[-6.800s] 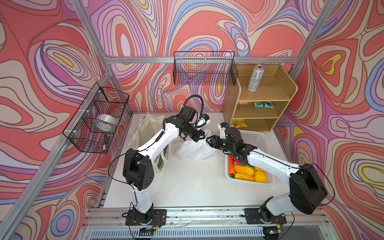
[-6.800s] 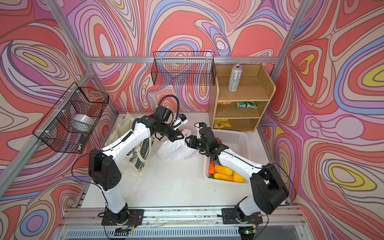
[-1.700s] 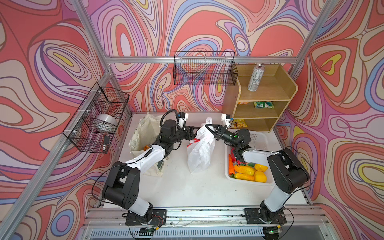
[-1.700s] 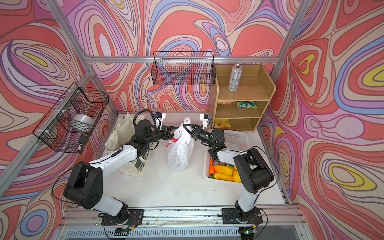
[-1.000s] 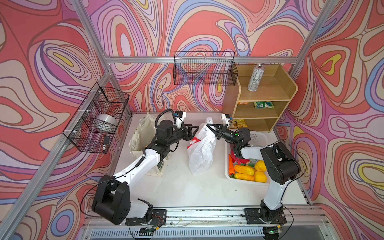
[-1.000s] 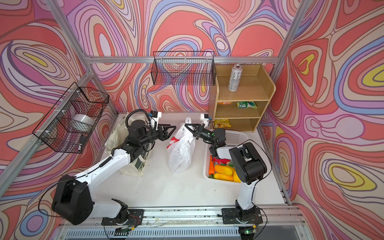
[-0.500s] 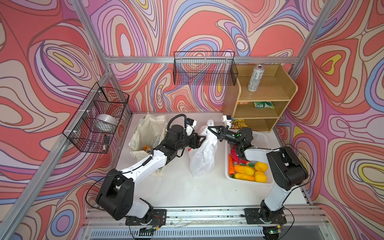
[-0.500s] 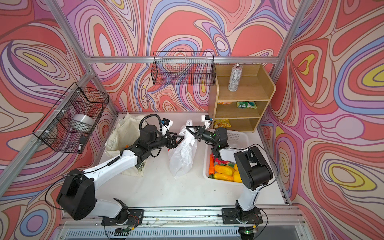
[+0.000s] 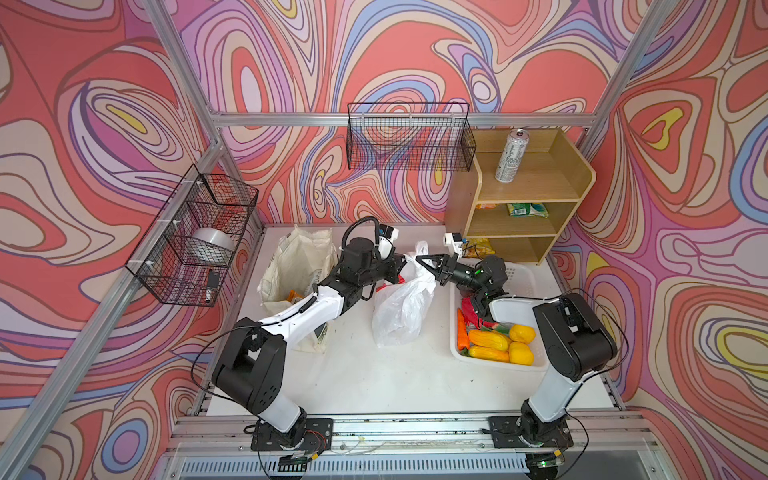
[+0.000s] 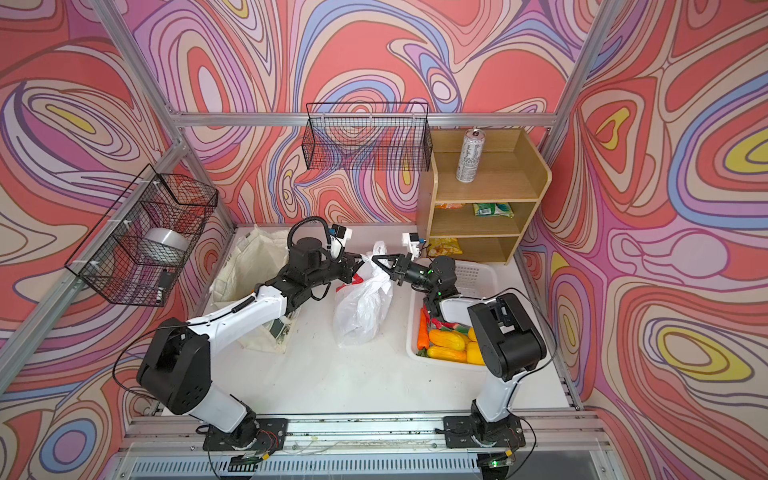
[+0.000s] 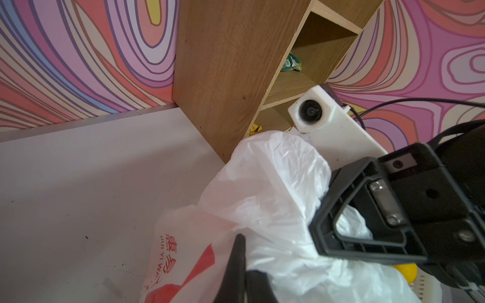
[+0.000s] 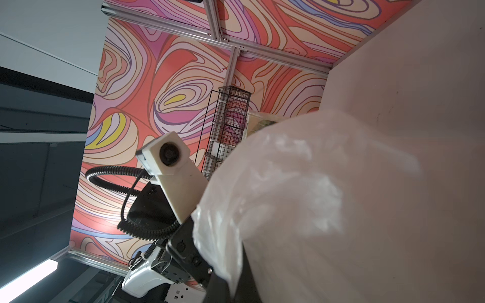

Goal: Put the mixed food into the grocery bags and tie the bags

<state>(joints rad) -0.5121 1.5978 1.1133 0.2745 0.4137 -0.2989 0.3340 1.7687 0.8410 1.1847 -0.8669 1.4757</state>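
Seeing plastic bag [image 9: 401, 309] upright on the table, just beside the basket [image 9: 521, 272], its top bunched between both claws. Left claw [image 9: 401, 265] pinched shut on the bag's neck on the side away from the basket, right claw [image 9: 421, 262] pinched shut on it from the basket side. Tote [image 9: 299, 262] beyond the bag from the basket, carrot [image 9: 462, 328] and yellow vegetables [image 9: 490, 340] lying in the basket.

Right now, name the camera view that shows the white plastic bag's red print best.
The left wrist view: the red print is close, its lettering visible. Both top views show only a small red patch of it. The right wrist view shows just the blurred white plastic bag, no print.
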